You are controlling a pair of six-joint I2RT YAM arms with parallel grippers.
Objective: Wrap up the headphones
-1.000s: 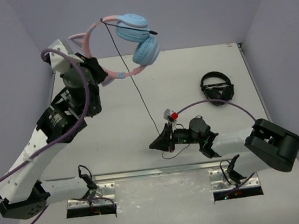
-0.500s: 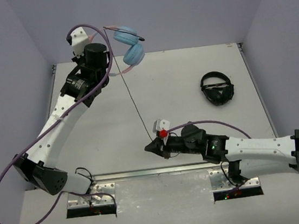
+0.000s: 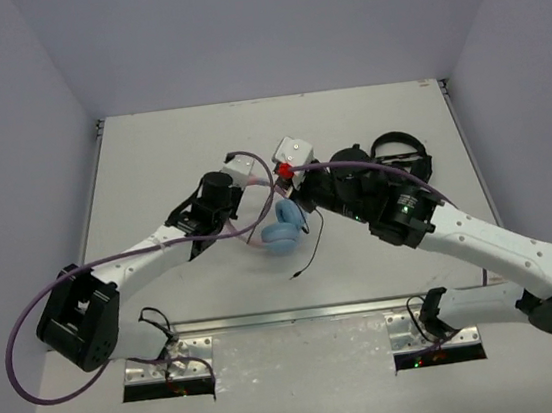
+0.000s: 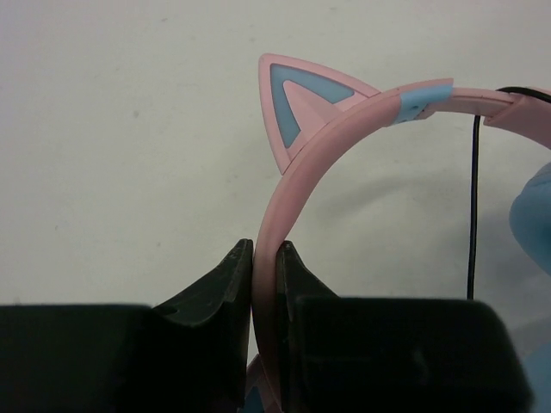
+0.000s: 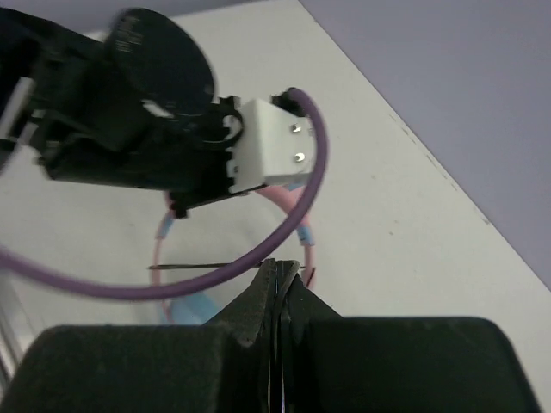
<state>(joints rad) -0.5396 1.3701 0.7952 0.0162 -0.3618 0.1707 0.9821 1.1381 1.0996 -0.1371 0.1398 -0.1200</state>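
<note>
The headphones (image 3: 281, 234) lie low at the table's centre, with their light blue earcups toward the front. My left gripper (image 3: 247, 215) is shut on the pink headband (image 4: 297, 163) just below a cat ear (image 4: 294, 103), as the left wrist view (image 4: 265, 258) shows. My right gripper (image 3: 295, 196) hovers just right of it, shut on the thin black cable (image 5: 282, 284). The cable (image 3: 311, 247) trails forward, and its plug end rests on the table. In the right wrist view the headband (image 5: 303, 228) and an earcup (image 5: 194, 310) lie below the jaws.
All-black headphones (image 3: 405, 150) lie at the back right, partly hidden behind my right arm. The left wrist camera (image 5: 271, 155) and its purple cable (image 5: 258, 258) sit close to the left of my right gripper. The grey table (image 3: 148, 152) is walled on three sides.
My left arm swung the headphones down from high at the back left to the table's centre. My right gripper moved from the front centre back and up to meet them, still holding the cable.
</note>
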